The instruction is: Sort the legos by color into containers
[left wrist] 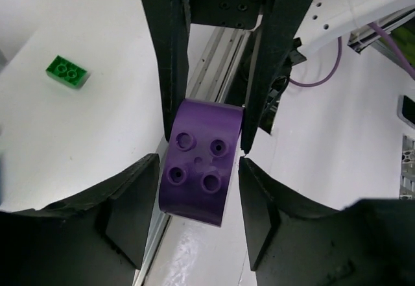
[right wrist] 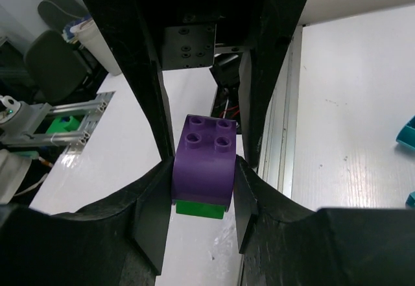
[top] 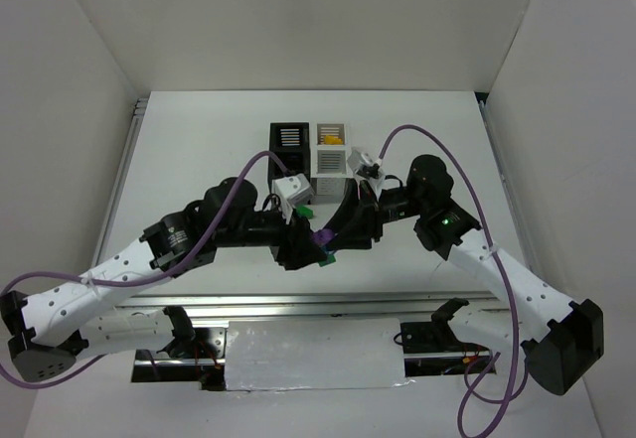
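A purple lego (right wrist: 204,159) with a green lego (right wrist: 201,209) stuck under it is clamped between my right gripper's (right wrist: 202,192) fingers. In the left wrist view the same purple lego (left wrist: 200,169) sits between my left gripper's (left wrist: 199,211) pads with a small gap on each side. That gripper is open around it. Both grippers meet above the table's middle in the top view, left (top: 301,247) and right (top: 338,239), with the purple lego (top: 323,252) between them. A loose green lego (left wrist: 67,72) lies on the table. The containers (top: 331,165) stand behind the grippers.
A black container (top: 289,138) and a white one holding yellow pieces (top: 332,137) form the back row. Teal legos (right wrist: 407,133) lie at the right edge of the right wrist view. The metal rail (top: 298,304) runs along the near table edge. White walls enclose the table.
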Controlling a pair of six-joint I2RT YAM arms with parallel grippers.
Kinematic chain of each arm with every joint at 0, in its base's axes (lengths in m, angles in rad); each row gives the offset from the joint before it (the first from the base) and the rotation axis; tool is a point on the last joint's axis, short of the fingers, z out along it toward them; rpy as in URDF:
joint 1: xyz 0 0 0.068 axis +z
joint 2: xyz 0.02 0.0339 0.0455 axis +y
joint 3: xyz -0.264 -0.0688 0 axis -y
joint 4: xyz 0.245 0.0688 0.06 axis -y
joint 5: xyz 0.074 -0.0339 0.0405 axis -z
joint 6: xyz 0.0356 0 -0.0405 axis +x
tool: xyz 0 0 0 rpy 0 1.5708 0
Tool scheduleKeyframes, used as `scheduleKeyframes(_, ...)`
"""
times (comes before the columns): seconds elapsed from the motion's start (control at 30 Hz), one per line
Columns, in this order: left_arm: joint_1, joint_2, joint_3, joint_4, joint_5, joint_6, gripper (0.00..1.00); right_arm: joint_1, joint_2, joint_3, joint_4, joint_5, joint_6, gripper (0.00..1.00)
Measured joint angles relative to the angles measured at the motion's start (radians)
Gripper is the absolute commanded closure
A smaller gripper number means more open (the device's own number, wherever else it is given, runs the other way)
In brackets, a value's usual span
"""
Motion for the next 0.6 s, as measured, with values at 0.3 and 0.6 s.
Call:
scheduleKeyframes(0.3,0.008,-0.026,0.000,0.050,0.071,0.008,1.00,-0.002,0.023,0.002,0.039,-0.043,0.041,0.00)
scheduleKeyframes(0.6,0.014,-0.123,0.000,0.118,0.050,0.010,1.00,-0.010,0.018,-0.060,0.184,-0.013,0.172,0.05)
